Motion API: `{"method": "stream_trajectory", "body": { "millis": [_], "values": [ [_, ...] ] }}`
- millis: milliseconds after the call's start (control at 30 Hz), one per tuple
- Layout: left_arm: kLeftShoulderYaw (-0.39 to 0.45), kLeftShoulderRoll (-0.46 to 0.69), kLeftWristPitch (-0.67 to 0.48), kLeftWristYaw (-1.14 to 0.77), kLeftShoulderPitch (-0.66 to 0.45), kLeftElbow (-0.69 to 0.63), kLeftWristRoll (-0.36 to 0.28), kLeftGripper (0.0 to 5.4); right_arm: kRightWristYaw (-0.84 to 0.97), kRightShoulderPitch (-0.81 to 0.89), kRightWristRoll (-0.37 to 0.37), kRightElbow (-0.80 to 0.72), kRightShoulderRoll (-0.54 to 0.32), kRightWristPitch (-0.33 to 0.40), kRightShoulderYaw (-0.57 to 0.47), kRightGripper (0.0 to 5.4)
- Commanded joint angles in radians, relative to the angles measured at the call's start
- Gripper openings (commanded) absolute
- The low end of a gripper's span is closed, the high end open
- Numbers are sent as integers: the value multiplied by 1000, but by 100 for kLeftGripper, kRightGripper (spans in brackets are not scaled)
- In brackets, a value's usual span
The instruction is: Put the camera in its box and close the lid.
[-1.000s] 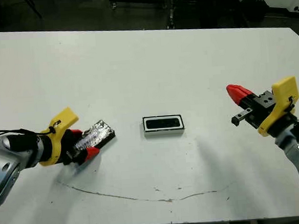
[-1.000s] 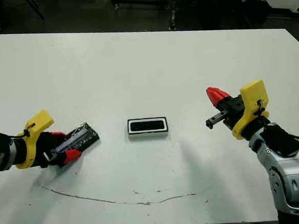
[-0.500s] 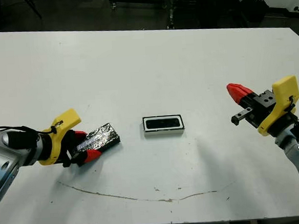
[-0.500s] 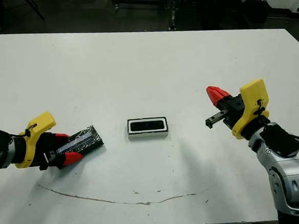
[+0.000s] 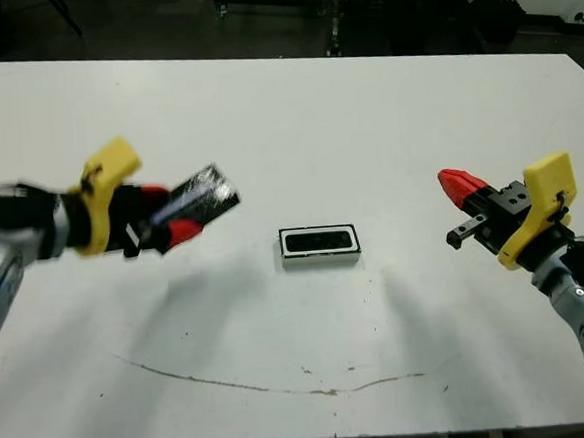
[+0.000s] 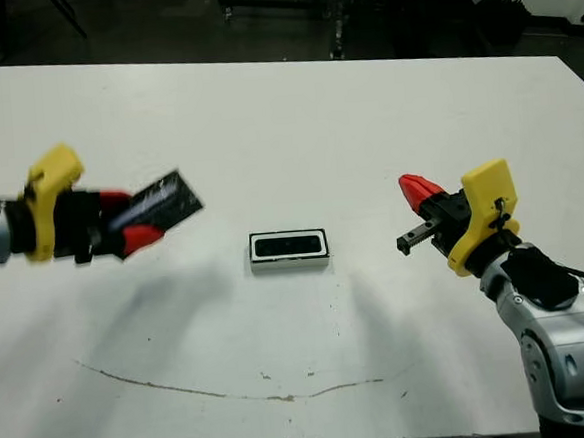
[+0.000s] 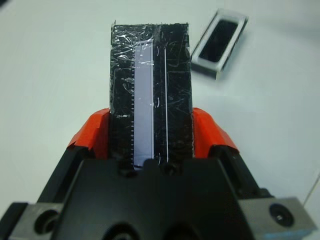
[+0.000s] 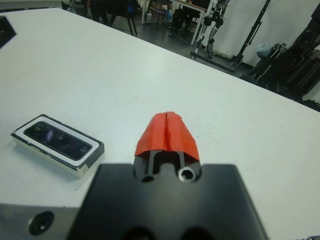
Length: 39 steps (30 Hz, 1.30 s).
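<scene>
White table w/ a thin dark scratch line curving across near edge. Dark floor and stands beyond far edge.

Left arm at table's left side, raised clear of surface, casting soft shadow below. Left gripper w/ yellow block behind black body, pointing twd table centre. Red fingers clamped on the lid, one on each long edge, pinching near end only; rest of lid sticks out past fingertips, twd box. Lid off the table, tilted, far end lower. Top face crinkly and reflective, pale shiny stripe down length in left wrist view.

Right arm at table's right side, well apart from box. Right gripper above surface, pointing left twd centre, yellow block behind. Red fingertips pressed together into one wedge, nothing btwn them.

Box flat on table about mid-width, long side running left-right, btwn the two grippers, nearer the lid than the right gripper. White lining inside thin dark rim, top uncovered. Camera lying inside box, lengthwise, dark bar filling most of white recess; glossy face w/ small lens dots visible in right wrist view. Lid and box apart, not touching.
</scene>
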Motion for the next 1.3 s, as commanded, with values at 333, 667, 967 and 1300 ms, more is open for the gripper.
{"method": "stream_trajectory", "body": {
  "millis": [333,667,967,1300],
  "values": [
    [-182,-139,-102,-117,-135,187,104,316,-10,8,-7,3,1,-1,8,0],
    [-254,-215,-196,-110,-124,258,221,316,-6,9,-10,19,6,-22,15,0],
    [-280,-245,-288,-109,-114,324,308,316,2,8,-8,35,0,-40,15,0],
    [-294,-269,-325,-144,-130,360,341,316,14,0,-9,62,-5,-56,15,0]
  ]
}}
